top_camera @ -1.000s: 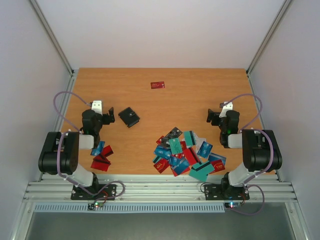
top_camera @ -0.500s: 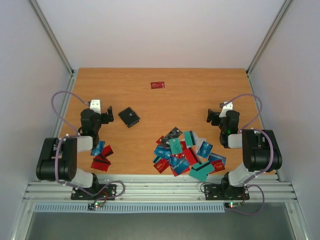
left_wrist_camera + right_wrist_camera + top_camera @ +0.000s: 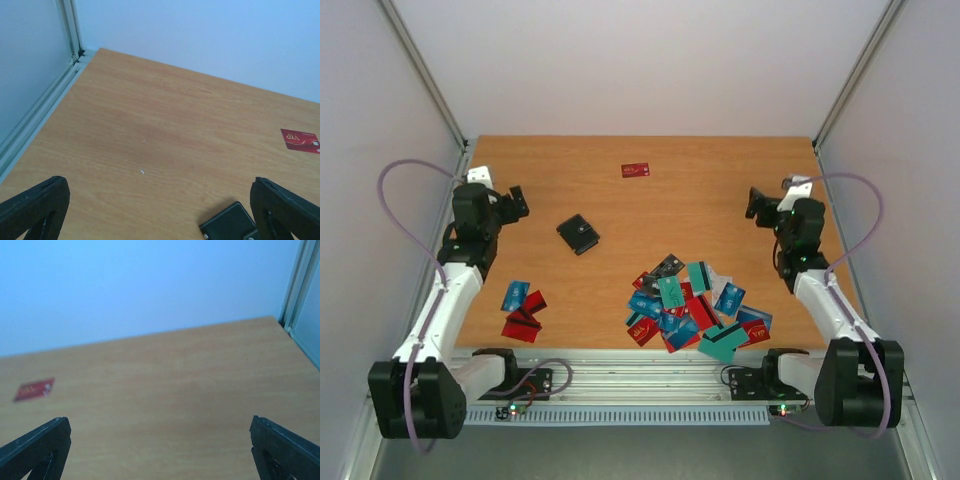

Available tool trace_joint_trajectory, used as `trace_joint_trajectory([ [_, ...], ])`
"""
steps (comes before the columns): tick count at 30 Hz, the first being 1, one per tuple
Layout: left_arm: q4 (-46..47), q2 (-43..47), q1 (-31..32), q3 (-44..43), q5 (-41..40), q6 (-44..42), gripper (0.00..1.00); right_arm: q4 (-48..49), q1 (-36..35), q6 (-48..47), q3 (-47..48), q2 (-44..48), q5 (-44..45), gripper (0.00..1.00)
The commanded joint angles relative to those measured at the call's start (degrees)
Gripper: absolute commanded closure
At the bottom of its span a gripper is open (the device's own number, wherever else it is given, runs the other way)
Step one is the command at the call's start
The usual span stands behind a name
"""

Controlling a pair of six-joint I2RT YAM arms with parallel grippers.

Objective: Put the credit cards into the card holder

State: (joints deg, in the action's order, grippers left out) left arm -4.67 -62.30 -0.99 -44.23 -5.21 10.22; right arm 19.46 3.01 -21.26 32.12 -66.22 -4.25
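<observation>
Credit cards (image 3: pixel 685 305) of thin red, teal and blue plastic are heaped near the wooden table's (image 3: pixel 720 180) front edge. The small black folding card holder (image 3: pixel 578 234) is located left of centre. Both arms are extended, and the left gripper (image 3: pixel 513 203) and right gripper (image 3: pixel 758 203) are held wide open and empty.

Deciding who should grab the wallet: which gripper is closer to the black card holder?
Left. The left gripper is just left of the card holder and slightly farther back. The right gripper is much farther off, on its right side.
</observation>
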Motion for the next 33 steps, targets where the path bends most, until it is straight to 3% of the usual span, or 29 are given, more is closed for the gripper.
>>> trace_joint_trajectory([
  [1,-23.49,1.78,0.03,-9.23,1.66,5.54,0.01,-23.46,-0.01,9.06,11.62,2.71,-0.46,0.01],
  [7,-33.79,1.06,0.03,-15.27,11.40,7.64,0.01,-41.95,0.10,18.77,25.91,0.09,-1.86,0.02],
  [9,-35.29,0.31,-0.14,-15.52,14.70,10.02,0.01,-54.92,0.88,24.45,31.90,-2.75,1.69,0.01],
  [12,-39.96,-3.97,-0.15,-17.43,20.01,13.41,0.01,-62.72,2.54,22.24,37.90,-7.07,-3.07,0.02],
  [19,-38.52,-10.49,0.65,-13.88,25.53,24.58,0.18,-70.53,2.47,22.21,42.77,-13.48,-12.00,0.02],
  [33,-23.69,-28.58,7.23,-11.08,27.38,35.63,0.42,-77.30,-1.06,17.75,44.64,-15.20,-13.54,0.04],
])
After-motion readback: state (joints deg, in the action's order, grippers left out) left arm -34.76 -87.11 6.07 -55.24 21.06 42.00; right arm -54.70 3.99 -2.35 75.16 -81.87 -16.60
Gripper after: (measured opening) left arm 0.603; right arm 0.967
